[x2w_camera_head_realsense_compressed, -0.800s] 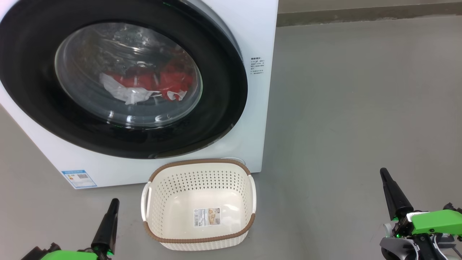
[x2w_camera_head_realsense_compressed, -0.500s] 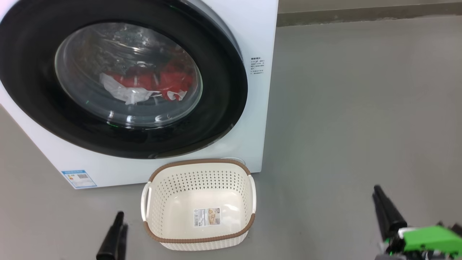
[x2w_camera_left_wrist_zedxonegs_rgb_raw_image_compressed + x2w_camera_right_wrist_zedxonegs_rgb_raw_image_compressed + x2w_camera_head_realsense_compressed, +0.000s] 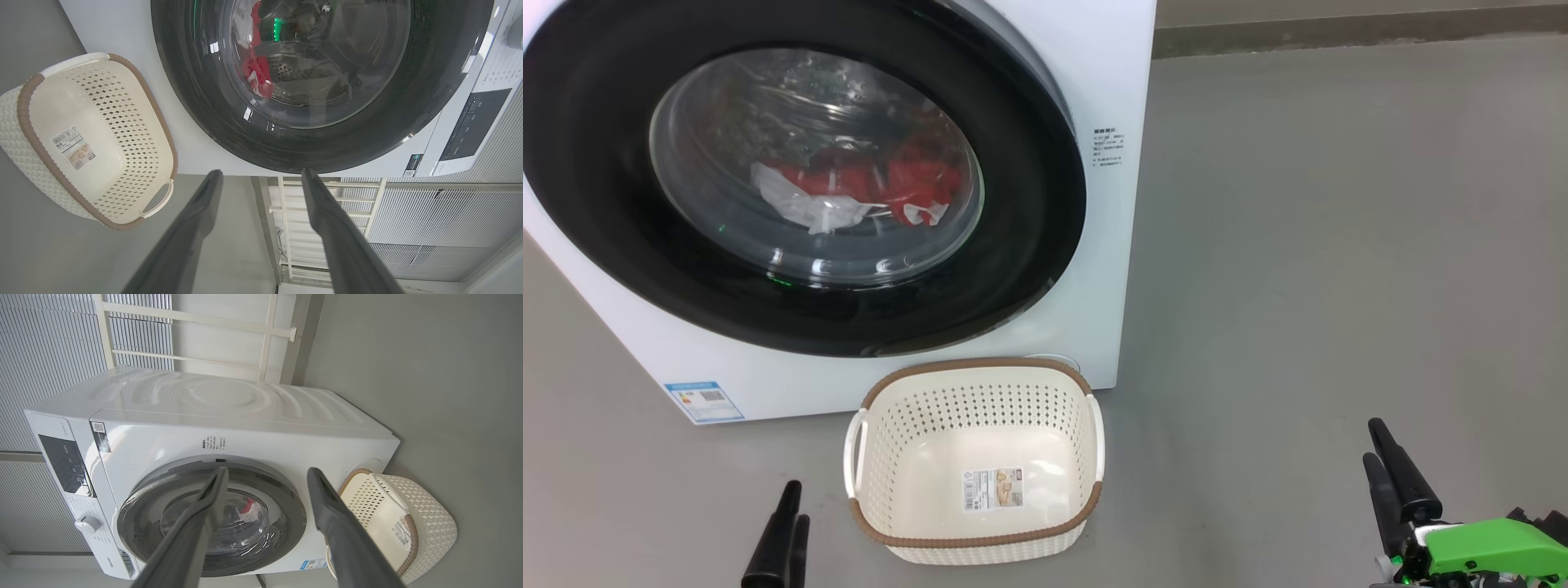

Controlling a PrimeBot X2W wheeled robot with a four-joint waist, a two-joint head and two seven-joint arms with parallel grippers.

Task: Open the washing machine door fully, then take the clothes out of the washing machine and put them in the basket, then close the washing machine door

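In the head view the washing machine door (image 3: 1029, 245) is shut, the clothes (image 3: 907, 184) behind its glass. The basket (image 3: 976, 363) sits before the washing machine (image 3: 1111, 82), its sticker (image 3: 994, 488) and the machine's blue label (image 3: 703, 401) unreadable. In the wrist views the left end effector (image 3: 260, 173) and right end effector (image 3: 266, 470) are both spread and empty.

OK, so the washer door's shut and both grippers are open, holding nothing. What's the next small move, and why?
Probably lift the right gripper toward the right edge of the washing machine door. The door is closed, the clothes sit inside behind it, the basket holds no clothes, and the left gripper is open and apart from everything too, so opening comes first.
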